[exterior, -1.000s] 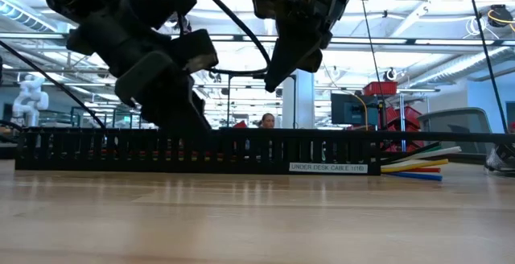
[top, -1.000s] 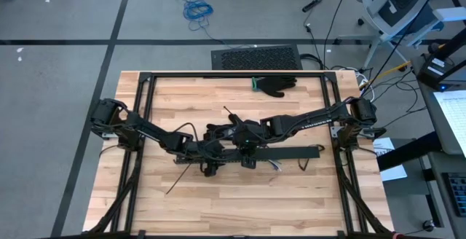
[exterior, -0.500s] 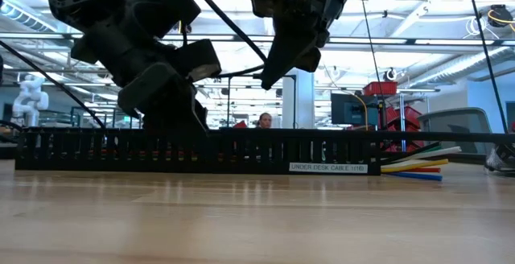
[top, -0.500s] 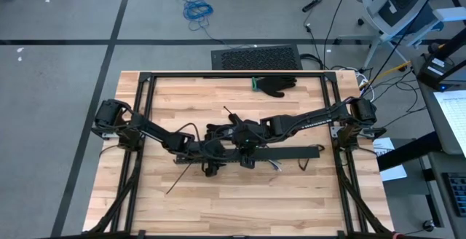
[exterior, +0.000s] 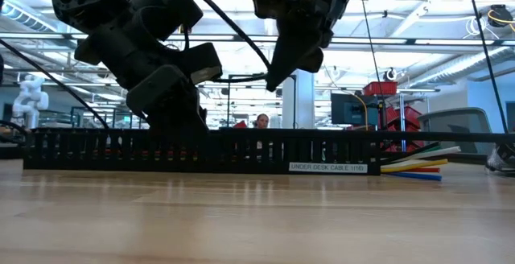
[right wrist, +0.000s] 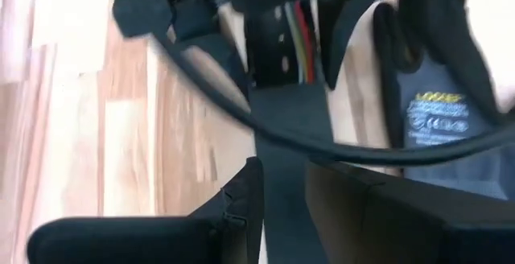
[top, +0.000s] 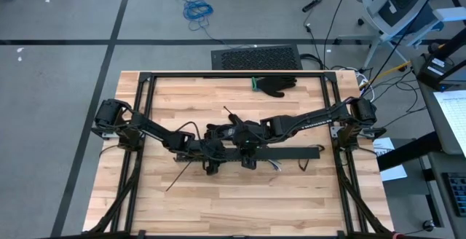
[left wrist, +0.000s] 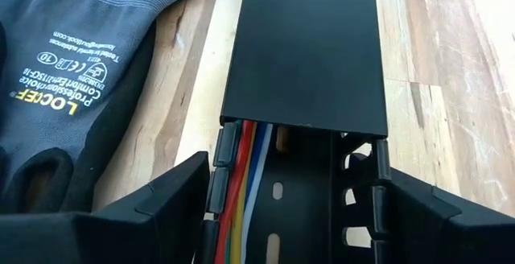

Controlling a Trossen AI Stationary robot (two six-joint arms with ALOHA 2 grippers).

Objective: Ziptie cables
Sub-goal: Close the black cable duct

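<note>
With the cables (left wrist: 241, 167) lying inside the black channel (left wrist: 302, 47) on the counter (top: 218, 202), the left gripper (left wrist: 282, 208) straddles it, fingers spread, while the right gripper (right wrist: 282, 195) hovers over the lid, fingers nearly closed on nothing; closing carelessly might pinch wires.

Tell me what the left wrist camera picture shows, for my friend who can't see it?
A black slotted channel lies on a wooden table, its lid partly on, with colored cables running inside. The left pincer straddles the open end, fingers either side. A gray work glove lies beside it.
</note>
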